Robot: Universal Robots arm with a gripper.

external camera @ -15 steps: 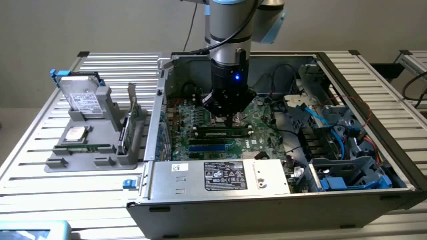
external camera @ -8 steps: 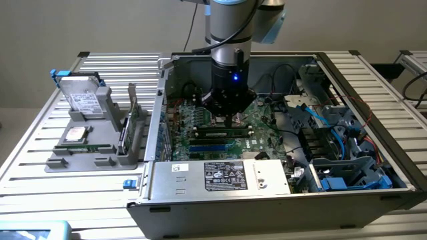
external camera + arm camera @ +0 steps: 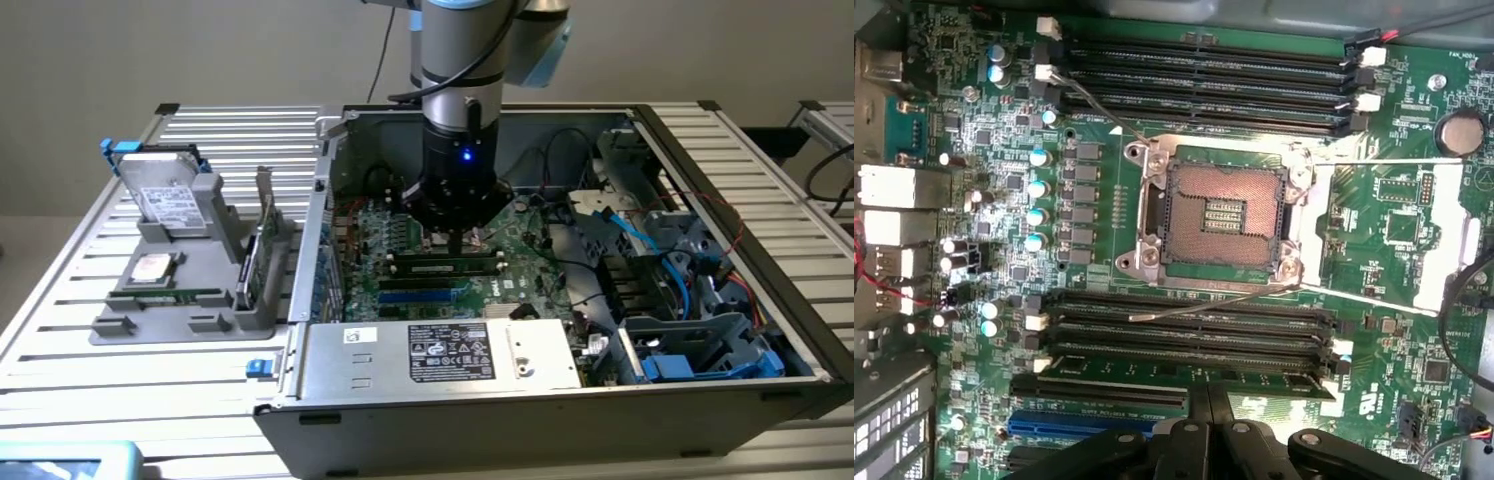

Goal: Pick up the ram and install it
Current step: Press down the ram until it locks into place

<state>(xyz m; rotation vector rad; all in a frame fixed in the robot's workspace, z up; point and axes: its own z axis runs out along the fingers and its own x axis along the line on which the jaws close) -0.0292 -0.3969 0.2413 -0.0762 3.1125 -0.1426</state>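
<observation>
Green ram [image 3: 443,266] lies in slot on board inside computer case [image 3: 561,400], under shut fingers [image 3: 458,243], tips just above it. Cables [image 3: 587,250], blue slots [image 3: 424,292], power box [image 3: 441,352] crowd around. Hard drive [image 3: 168,195] stands on counter [image 3: 80,350].

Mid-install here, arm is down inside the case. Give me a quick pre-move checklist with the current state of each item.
1. Gripper shut: ok, the fingers are closed and low over the motherboard.
2. Ram lying along a memory slot under the gripper: ok, it runs parallel to the slots.
3. Ram fully seated with latches closed: cannot tell.
4. CPU socket clear of the gripper: ok, it is open and uncovered.
5. Loose blue cables away from the slot: ok, they lie toward the exterior view's right.
6. Fixture outside the case undisturbed: ok, the hard drive stands upright.
</observation>
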